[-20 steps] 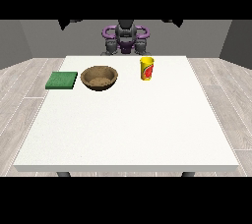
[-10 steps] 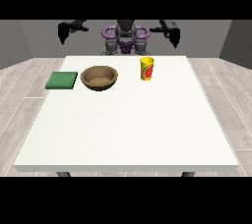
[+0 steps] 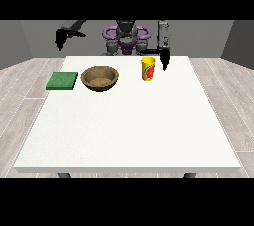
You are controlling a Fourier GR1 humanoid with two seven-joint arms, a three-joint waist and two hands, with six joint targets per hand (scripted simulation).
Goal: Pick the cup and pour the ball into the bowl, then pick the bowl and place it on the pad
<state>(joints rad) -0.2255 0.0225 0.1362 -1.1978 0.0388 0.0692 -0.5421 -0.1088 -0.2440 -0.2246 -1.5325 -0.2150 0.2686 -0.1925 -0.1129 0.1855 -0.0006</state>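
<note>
The hand at the view's right (image 3: pixel 164 63), grasp state unclear, hangs at the cup's (image 3: pixel 148 68) three o'clock; a sideways brush could topple it.

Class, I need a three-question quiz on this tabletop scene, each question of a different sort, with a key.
1. True or false: the yellow cup stands upright on the white table.
2. What lies between the green pad and the cup? A) a plate B) the brown bowl C) a spoon
3. Fill in: the hand at the view's right hangs beside the ____.

Key: 1 true; 2 B; 3 cup.
</note>
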